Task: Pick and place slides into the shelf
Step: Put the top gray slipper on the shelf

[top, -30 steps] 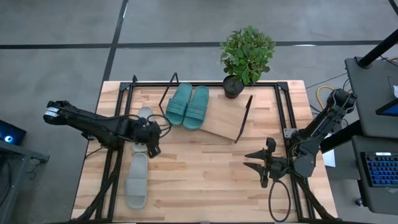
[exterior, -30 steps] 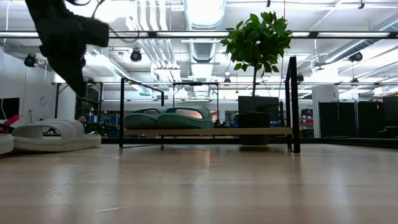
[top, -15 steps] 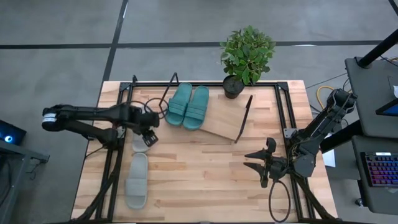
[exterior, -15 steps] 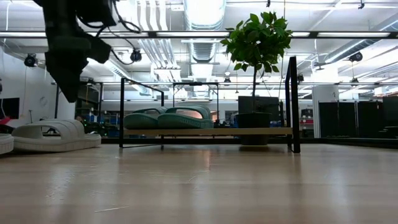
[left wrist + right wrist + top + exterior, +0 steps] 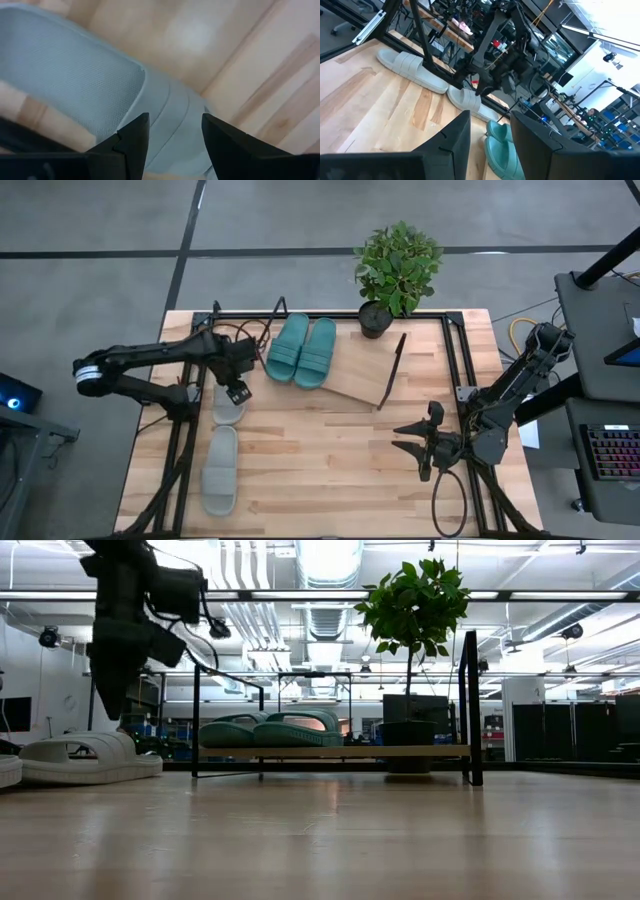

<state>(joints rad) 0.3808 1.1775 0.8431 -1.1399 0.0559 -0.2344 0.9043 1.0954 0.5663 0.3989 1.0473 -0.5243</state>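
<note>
One light grey slide (image 5: 228, 408) lies sole-down near the table's left edge; it also shows in the left wrist view as the grey slide (image 5: 95, 80) and in the low view as the slide (image 5: 85, 756). My left gripper (image 5: 239, 390) hangs open just above it, fingers pointing down (image 5: 172, 135), touching nothing that shows. A second grey slide (image 5: 220, 470) lies nearer the near edge. Two teal slides (image 5: 303, 351) rest side by side on the left part of the slanted shelf (image 5: 362, 375). My right gripper (image 5: 412, 440) waits open at the right (image 5: 490, 135).
A potted plant (image 5: 397, 268) stands at the far edge beside the shelf's right end. Black frame rails (image 5: 452, 370) run along the table's left and right sides. The shelf's right half (image 5: 400, 751) is bare board. Open tabletop (image 5: 320, 460) lies between the arms.
My left arm has swung toward the table's far edge, and its gripper has shifted a little that way above the grey slide and turned. Both grey slides have stayed where they were.
</note>
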